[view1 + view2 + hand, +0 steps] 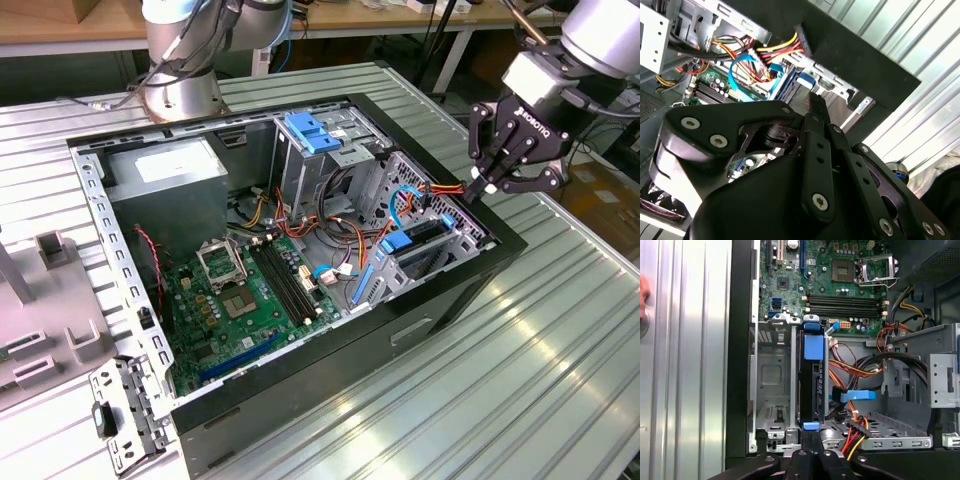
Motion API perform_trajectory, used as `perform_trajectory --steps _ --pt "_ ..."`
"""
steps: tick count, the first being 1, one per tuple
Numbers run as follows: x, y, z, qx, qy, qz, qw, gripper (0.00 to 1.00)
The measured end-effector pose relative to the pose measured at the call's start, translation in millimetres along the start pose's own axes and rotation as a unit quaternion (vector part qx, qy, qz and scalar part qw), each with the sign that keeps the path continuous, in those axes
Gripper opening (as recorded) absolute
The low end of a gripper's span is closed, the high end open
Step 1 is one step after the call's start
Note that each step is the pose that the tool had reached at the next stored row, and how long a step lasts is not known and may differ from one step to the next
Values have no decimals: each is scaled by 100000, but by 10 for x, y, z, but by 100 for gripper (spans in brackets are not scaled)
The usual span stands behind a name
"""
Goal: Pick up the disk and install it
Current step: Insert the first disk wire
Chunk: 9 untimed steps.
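Note:
The disk [812, 382], a dark slab in a light-blue carrier, stands on edge in a slot of the metal drive cage [771, 380] inside the open computer case. In the exterior view the disk [422, 233] sits in that cage by the case's wall at the exterior view's right. My gripper [478, 188] hovers just above that wall, close to the disk's near end. Its fingers are shut together with nothing between them, as both wrist views show [811, 440] [816, 102].
The black case [455, 290] lies open on a ribbed metal table [520, 380]. Inside are a green motherboard [250, 300], a grey power supply [170, 170], red, yellow and blue cables [400, 205] beside the cage, and a blue latch piece [312, 132]. A loose metal bracket [125, 410] lies at the exterior view's lower left.

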State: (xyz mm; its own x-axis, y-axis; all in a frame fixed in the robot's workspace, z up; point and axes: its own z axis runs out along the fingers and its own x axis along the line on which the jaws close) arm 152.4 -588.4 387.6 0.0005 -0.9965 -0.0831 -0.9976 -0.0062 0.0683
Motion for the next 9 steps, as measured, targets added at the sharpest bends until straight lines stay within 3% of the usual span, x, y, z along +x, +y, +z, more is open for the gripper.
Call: perform_trajectory --steps 3,7,8,9 --pt "-77 -3 10 -10 12 -181 100000 11" --pt "-87 -3 11 -15 19 -206 100000 11" --pt "-88 -4 12 671 18 -268 99997 11" --pt "-88 -3 12 2239 38 -391 99974 11"
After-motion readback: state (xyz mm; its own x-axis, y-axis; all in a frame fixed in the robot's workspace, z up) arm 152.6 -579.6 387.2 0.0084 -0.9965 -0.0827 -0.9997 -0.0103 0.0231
